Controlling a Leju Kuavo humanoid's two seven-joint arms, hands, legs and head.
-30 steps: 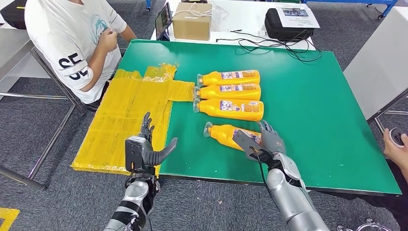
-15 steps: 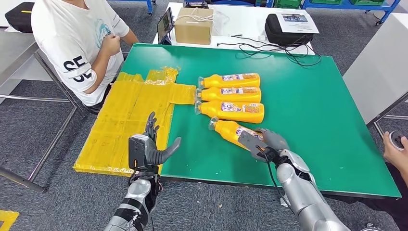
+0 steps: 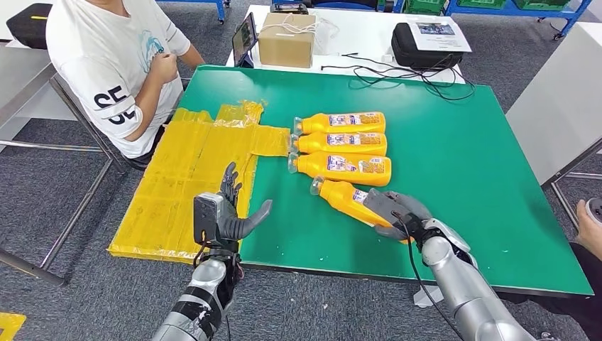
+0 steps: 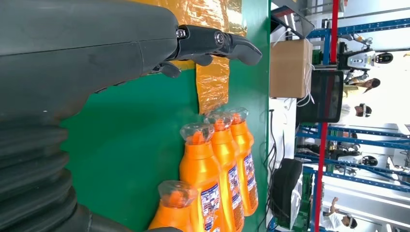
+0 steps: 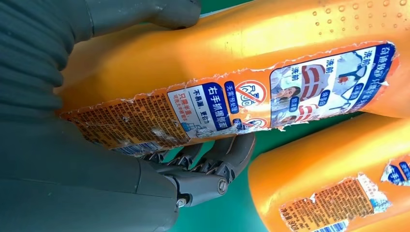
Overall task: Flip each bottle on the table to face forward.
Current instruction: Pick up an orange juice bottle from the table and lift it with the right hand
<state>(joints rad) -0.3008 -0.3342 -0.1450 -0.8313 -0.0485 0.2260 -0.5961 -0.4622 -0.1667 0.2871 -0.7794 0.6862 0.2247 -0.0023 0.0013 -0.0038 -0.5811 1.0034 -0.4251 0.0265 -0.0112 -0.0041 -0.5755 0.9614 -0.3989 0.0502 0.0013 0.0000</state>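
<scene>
The right hand grips the base end of the nearest bottle, thumb on one face and fingers curled under the other; judged from this hold, roll the wrist slowly and keep the grip firm so the smooth body does not slip. The left hand hovers open beside the table edge, holding nothing. The bottle is orange with a clear cap, lying angled just in front of the three aligned bottles, its torn label facing the wrist.
</scene>
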